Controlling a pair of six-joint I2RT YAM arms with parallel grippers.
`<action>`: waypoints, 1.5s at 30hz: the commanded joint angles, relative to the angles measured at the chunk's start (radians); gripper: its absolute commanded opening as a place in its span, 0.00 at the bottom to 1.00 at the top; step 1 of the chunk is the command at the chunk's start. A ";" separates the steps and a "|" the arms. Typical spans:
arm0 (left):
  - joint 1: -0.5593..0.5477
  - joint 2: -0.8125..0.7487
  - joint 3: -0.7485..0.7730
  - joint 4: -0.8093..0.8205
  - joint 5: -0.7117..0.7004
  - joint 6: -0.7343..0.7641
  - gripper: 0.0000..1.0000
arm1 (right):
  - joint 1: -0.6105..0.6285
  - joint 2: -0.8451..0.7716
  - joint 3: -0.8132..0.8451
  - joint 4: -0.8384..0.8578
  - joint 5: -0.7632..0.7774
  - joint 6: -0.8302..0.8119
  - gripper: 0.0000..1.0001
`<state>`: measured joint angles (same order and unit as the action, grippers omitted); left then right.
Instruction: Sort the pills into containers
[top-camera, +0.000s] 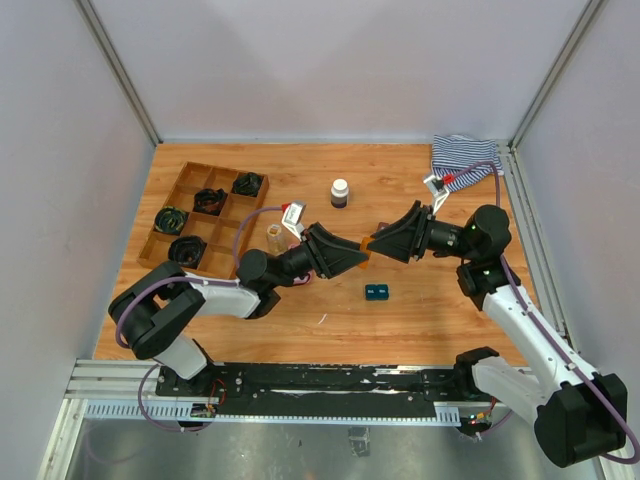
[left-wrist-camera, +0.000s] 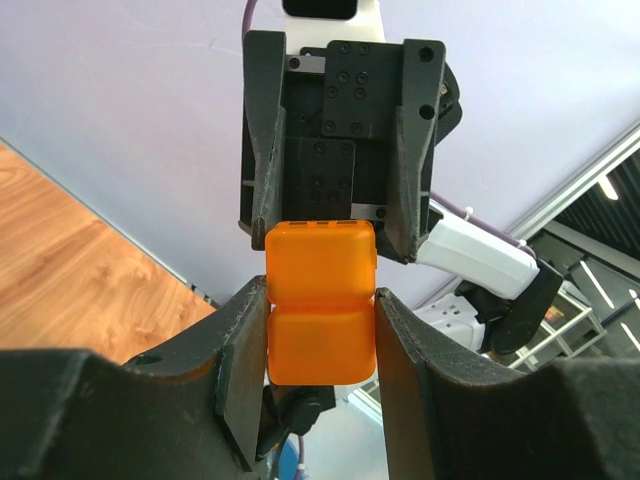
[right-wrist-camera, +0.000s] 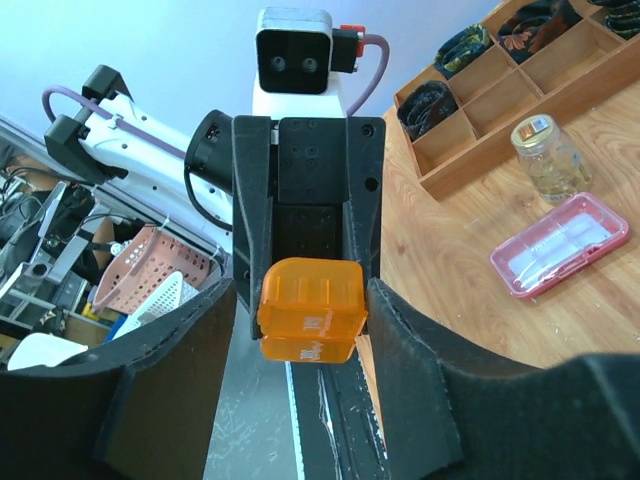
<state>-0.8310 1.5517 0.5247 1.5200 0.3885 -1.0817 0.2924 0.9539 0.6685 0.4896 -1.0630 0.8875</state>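
your left pincer (left-wrist-camera: 318, 312) clamps the orange case (left-wrist-camera: 320, 255); close the right pincer (right-wrist-camera: 303, 292), whose hold i cannot tell, squarely on the half between its jaws.

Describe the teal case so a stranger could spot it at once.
On the wooden table, find the orange case held up at its middle. The teal case lies alone on the wood toward the near edge. It is the only blue-green thing.

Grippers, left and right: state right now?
Left gripper: shut on the orange pill case.
Right gripper: jaws flank the same case; whether it grips cannot be told.
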 joint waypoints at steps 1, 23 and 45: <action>-0.014 0.008 -0.012 0.123 -0.030 0.007 0.08 | 0.024 -0.013 -0.016 0.047 0.015 0.002 0.54; -0.019 0.016 -0.038 0.105 -0.010 0.011 0.58 | 0.031 -0.016 -0.019 0.013 0.026 -0.010 0.27; -0.019 -0.325 -0.214 -0.274 -0.079 0.368 0.83 | 0.032 -0.032 0.033 -0.218 0.032 -0.293 0.24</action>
<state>-0.8421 1.3281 0.3267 1.4029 0.3317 -0.8738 0.3073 0.9470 0.6521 0.3809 -1.0283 0.7498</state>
